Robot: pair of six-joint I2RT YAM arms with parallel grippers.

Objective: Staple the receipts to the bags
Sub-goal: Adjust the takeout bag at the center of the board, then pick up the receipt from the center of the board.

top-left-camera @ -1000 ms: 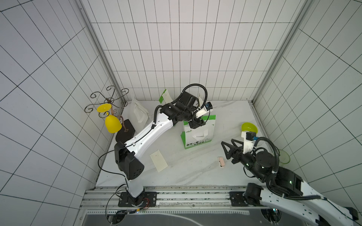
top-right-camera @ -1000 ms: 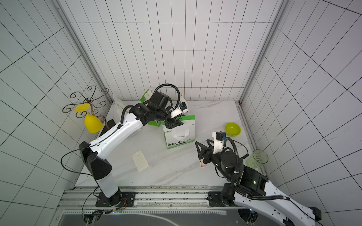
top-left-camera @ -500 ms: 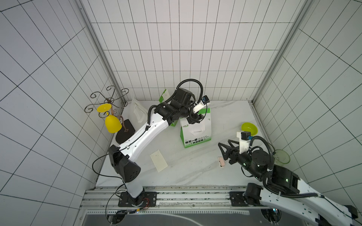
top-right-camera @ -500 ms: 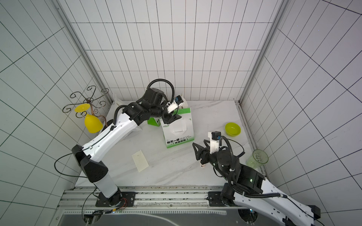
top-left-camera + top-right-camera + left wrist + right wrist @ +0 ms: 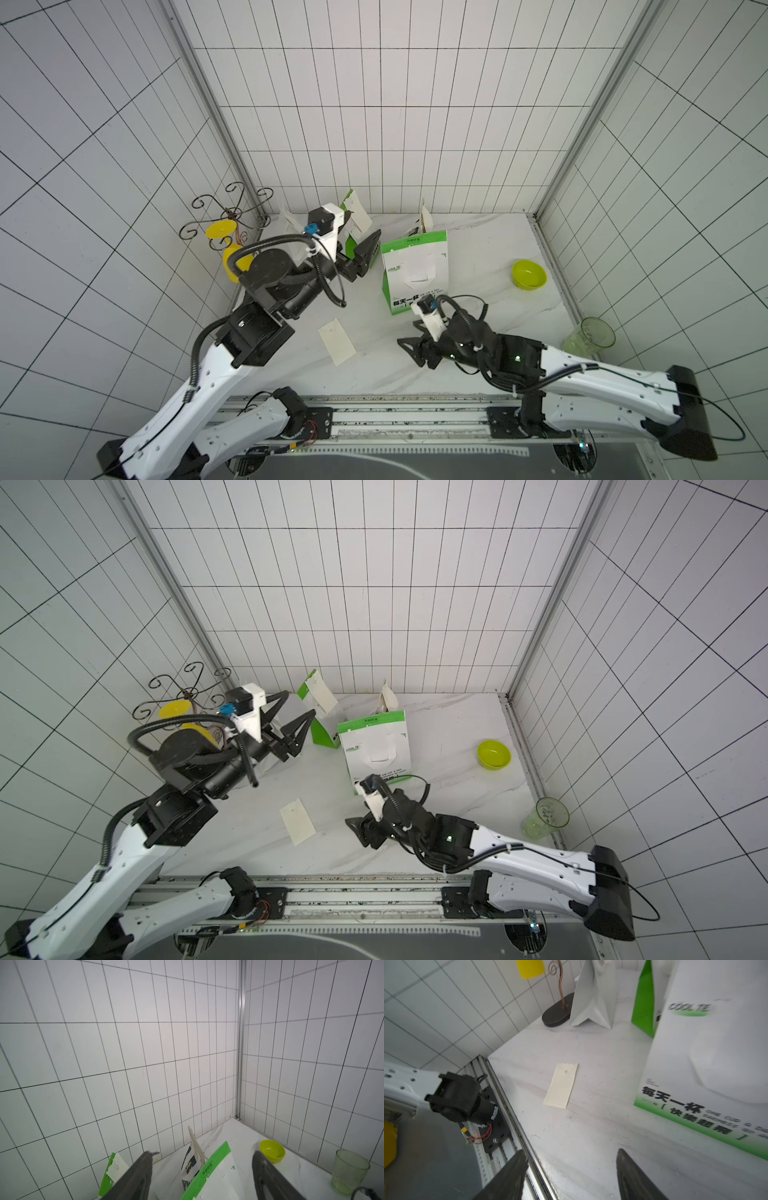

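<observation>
The loose receipt (image 5: 336, 340) lies flat on the table (image 5: 478, 249), front left of centre, touching no bag. Behind and to its right stands the centre bag (image 5: 415, 266), white and green, upright, its printed face toward the front. A rear bag (image 5: 320, 733) of the same colours stands near the back wall with a second receipt (image 5: 321, 694) against its upper edge. A navy bag (image 5: 190, 1162) stands just behind the centre bag and carries a third receipt (image 5: 196, 1145) upright at its top. A plain white bag (image 5: 593, 995) stands at the left rear. Whether any strip is stapled cannot be told. Count: four bags and three receipts identified. The left arm is raised, its elbow folded high and its wrist reaching toward the rear. The left gripper (image 5: 300, 704) hangs in the air beside the rear bag, left of the centre bag, with its jaws spread wide and nothing between them. The right arm stretches across the front of the table from the right. The right gripper (image 5: 571, 1152) is well above the surface, just in front of the centre bag, pointing toward the loose receipt but apart from it; its jaws are wide and empty. Also present are one green bowl (image 5: 528, 274) at right, one clear tumbler (image 5: 590, 338) near the right edge, and one wire stand (image 5: 226, 212) in the left rear corner.
</observation>
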